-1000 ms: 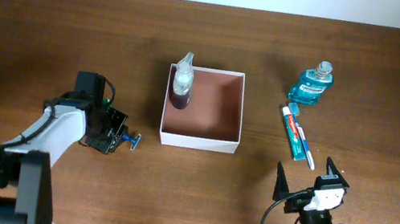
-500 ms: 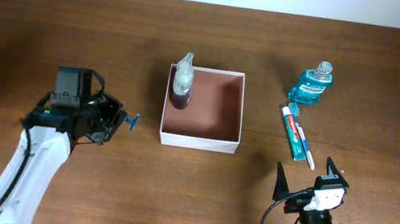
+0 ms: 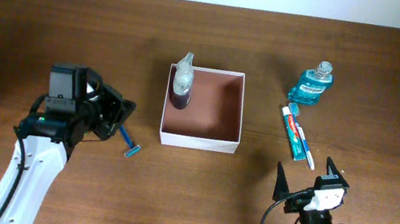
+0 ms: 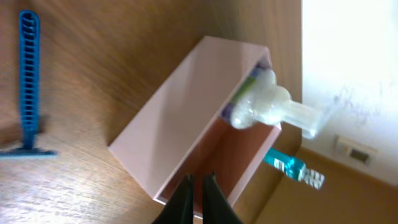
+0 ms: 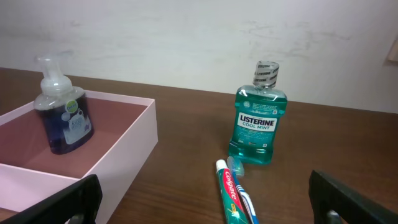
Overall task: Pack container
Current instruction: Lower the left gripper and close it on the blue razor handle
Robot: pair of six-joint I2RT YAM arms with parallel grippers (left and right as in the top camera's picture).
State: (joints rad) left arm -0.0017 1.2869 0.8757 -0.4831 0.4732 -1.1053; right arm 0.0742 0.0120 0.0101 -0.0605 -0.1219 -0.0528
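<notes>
While my left gripper (image 3: 125, 109) is hovering above the wooden table (image 3: 52, 22), I am keeping its two fingers (image 4: 185, 198) drawn nearly together with only a thin slit between them, and they are gripping nothing. A blue razor (image 3: 128, 142) is lying flat on the wood just beside that gripper, apart from it. The container (image 3: 199, 142) is sitting near the middle of the table, between my two arms, its white walls squared to the table edge and its reddish-brown floor mostly bare. A pump bottle of dark blue soap (image 3: 181, 84) is standing upright inside it, tucked into the far corner on my left arm's side. My right gripper (image 3: 308, 179) is held up above the near edge of the table with its fingers spread wide and empty. Beyond it, outside the container, a teal mouthwash bottle (image 5: 257, 127) is standing upright, and a toothpaste tube (image 5: 231, 193) is lying flat in front of that bottle, pointing toward my right wrist camera.
</notes>
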